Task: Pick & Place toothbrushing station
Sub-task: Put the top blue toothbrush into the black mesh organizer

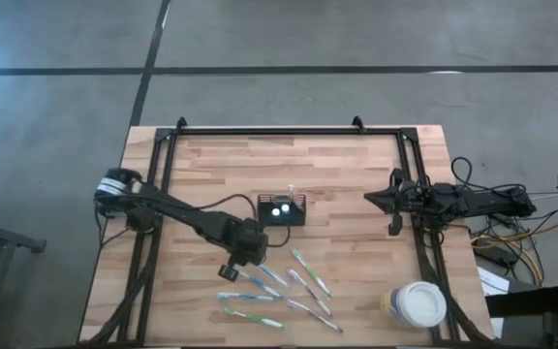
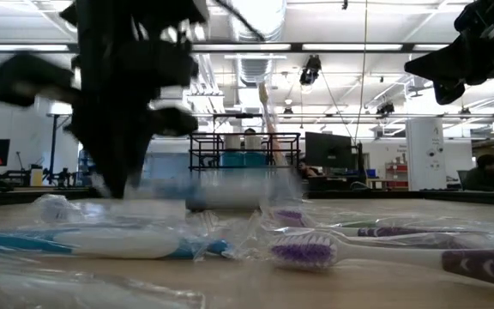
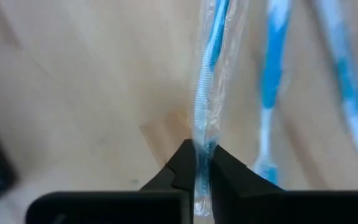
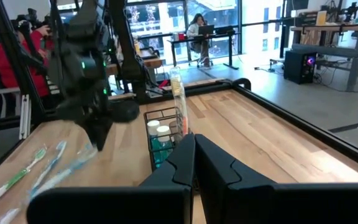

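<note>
My left gripper (image 1: 232, 269) points down over the near middle of the table and is shut on a blue toothbrush in a clear wrapper (image 3: 205, 74). Several more wrapped toothbrushes (image 1: 298, 291), blue, green and purple, lie flat on the wood beside it. The black wire caddy (image 1: 281, 209) stands mid-table behind them. It holds two white-capped tubes (image 4: 157, 132) and one upright toothbrush (image 4: 178, 99). My right gripper (image 1: 368, 199) is shut and empty at the right, pointing toward the caddy. My left gripper pinches the wrapped blue toothbrush between its two fingertips at one end of the handle (image 3: 201, 144), wrapper and all. The fingers come from above, pointing down, and lie across the brush. The brush reaches away from the fingers; I cannot tell if its far end lies on the table.
A large cup with a white lid (image 1: 417, 302) stands at the near right corner. A black frame (image 1: 289, 131) runs along the table's far and side edges. Bare wood lies between the caddy and my right gripper.
</note>
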Robot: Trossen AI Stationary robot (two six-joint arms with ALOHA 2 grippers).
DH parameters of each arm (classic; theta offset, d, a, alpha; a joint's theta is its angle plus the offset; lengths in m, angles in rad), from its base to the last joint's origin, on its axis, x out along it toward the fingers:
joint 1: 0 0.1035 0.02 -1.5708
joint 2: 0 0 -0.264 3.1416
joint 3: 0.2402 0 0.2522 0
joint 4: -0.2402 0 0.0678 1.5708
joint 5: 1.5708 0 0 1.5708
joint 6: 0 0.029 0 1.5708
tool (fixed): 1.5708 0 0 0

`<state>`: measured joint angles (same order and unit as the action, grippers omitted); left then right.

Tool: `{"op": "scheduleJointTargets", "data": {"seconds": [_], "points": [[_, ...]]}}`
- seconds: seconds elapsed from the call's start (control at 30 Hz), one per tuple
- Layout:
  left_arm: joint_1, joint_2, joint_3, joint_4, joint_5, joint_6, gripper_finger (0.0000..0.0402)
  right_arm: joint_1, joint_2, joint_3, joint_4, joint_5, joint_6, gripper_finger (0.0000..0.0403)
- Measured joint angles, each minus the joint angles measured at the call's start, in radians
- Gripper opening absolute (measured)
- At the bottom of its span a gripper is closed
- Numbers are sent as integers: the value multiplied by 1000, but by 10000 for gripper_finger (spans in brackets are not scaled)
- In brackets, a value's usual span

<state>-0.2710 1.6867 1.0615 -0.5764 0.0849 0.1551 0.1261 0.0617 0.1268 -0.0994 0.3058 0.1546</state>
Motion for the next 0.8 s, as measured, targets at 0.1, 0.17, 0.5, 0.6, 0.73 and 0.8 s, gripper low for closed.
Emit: {"op": "scheduleJointTargets", "data": {"seconds": [0.1,0.17,0.5,0.6,0.73,0.8], "points": [[1,-78,-3,1,-1,4,38,0,0,0,0,0,1,8],[4,-140,-5,-5,-5,6,37,0,0,0,0,0,2,8],[54,-585,-234,188,-8,-27,28,0,0,0,0,-1,3,8],[88,-737,-344,264,-29,-75,30,0,0,0,0,-2,3,8],[137,-927,-479,359,-57,-134,21,0,0,0,1,-2,3,8],[156,-1007,-540,392,-75,-155,20,0,0,0,1,-2,3,8]]}}
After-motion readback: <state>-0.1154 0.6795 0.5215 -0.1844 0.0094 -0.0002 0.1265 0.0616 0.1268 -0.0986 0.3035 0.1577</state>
